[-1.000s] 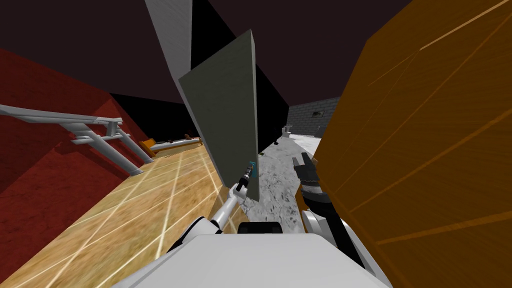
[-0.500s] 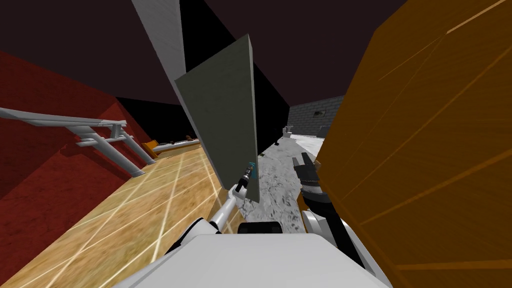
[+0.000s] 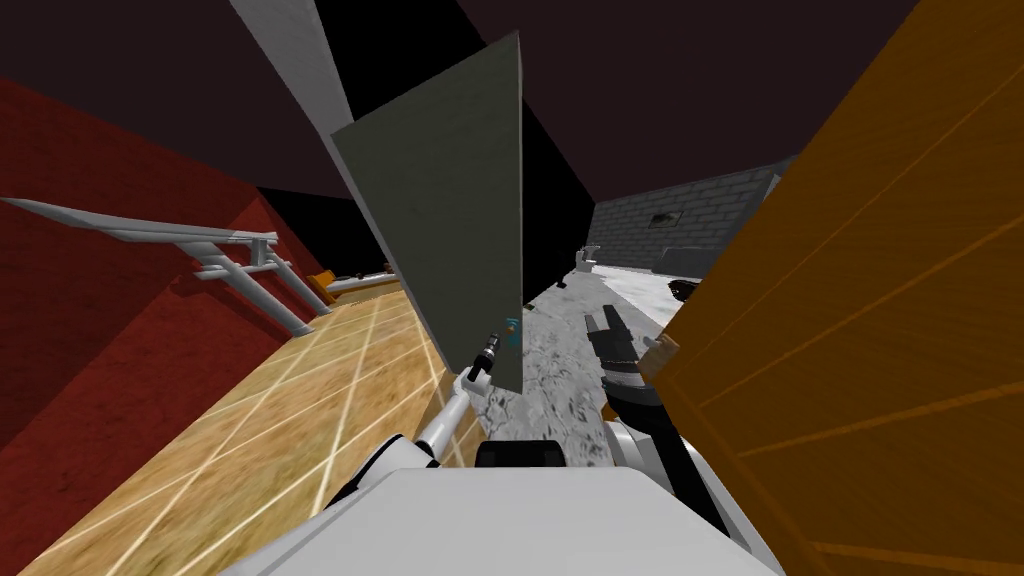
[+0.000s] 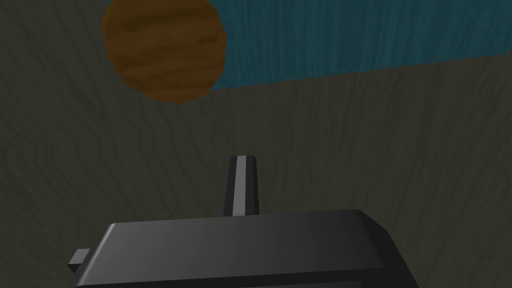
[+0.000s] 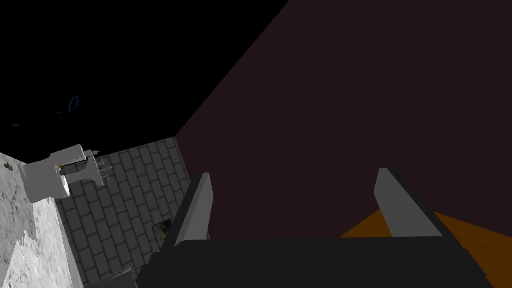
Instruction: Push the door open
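So: left gripper [image 3: 489,350] blades pressed together, tips against grey-green door [image 3: 440,230] just beside brown knob [image 4: 165,50] — likely shut for stiffer push, at handle edge for leverage. Door ajar, centre. Right gripper [image 3: 603,325] blades apart, idle near orange wall [image 3: 850,330] on right.

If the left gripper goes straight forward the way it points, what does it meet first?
Probably the grey-green door face, close ahead of the left gripper, not the brown round knob off to one side; the remaining gap is unclear.
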You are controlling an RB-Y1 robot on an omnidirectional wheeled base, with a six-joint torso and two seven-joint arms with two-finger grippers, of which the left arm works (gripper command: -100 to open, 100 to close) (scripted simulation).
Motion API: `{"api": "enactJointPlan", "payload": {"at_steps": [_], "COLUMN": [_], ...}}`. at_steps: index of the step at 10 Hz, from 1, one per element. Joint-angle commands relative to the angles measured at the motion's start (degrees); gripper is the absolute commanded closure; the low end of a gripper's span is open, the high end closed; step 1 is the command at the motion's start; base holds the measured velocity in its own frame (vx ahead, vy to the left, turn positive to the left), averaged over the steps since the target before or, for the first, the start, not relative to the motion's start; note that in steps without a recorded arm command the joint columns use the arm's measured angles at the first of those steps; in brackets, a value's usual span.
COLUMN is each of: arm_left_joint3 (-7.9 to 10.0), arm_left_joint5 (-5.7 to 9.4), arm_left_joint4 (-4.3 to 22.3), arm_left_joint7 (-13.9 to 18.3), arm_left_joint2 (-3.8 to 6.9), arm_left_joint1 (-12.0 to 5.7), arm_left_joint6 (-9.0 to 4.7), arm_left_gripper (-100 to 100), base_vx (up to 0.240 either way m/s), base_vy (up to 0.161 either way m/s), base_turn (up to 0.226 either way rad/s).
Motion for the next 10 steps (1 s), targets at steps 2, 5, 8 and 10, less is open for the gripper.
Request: {"api": "enactJointPlan", "payload": {"at_steps": [2, 5, 8, 10], "arm_left_joint3": [-0.21, -0.46, -0.26, -0.15], "arm_left_joint5": [0.14, 0.39, 0.41, 0.42], "arm_left_joint4": [-0.32, -0.76, -0.86, -0.80], "arm_left_joint7": [0.35, 0.73, 0.53, 0.47], "arm_left_joint2": [-0.19, -1.50, -1.33, -1.10], "arm_left_joint1": [0.07, 0.09, 0.26, 0.26], "arm_left_joint6": [0.33, 0.70, 0.58, 0.47], "arm_left_gripper": [-100, -100, -100, -100], "base_vx": [-0.223, -0.260, -0.090, 0.155], "base_vy": [0.019, 0.008, 0.009, -0.058], "base_turn": [0.015, 0.027, -0.001, -0.010]}}
